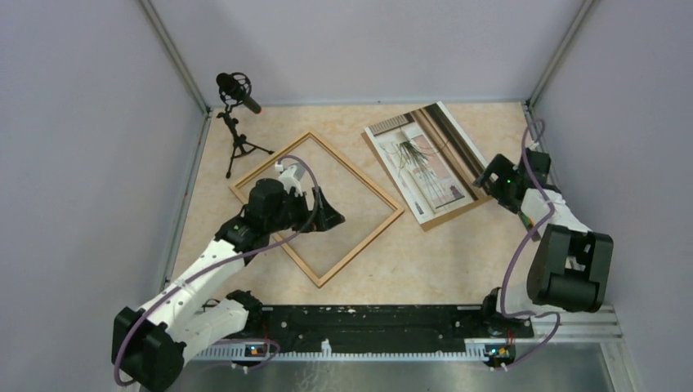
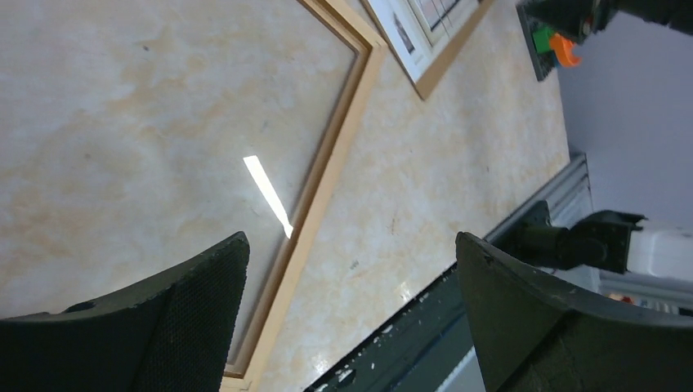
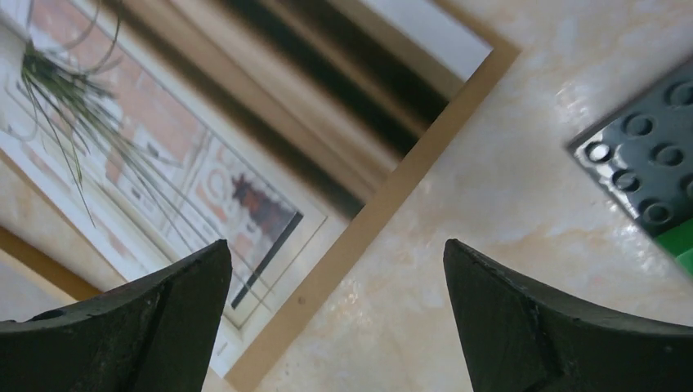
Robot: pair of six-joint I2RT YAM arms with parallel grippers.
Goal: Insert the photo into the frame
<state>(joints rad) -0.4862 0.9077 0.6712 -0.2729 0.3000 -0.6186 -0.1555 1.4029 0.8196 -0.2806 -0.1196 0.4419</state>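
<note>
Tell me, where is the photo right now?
In the top view the photo lies face up on a brown board at the table's far right, beside the empty frame, just ahead of the right claw.

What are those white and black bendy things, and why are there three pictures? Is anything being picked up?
They are two robot arms bolted to a table. The big picture looks down from above. The other two come from little cameras on each arm's wrist, so you see dark fingers at the bottom.

On the table lie a wooden frame, a photo of grassy strands resting on a brown board, and a small microphone on a tripod.

The left end effector hovers over the frame. The right end effector is beside the photo's edge. Both are open and hold nothing.
</note>
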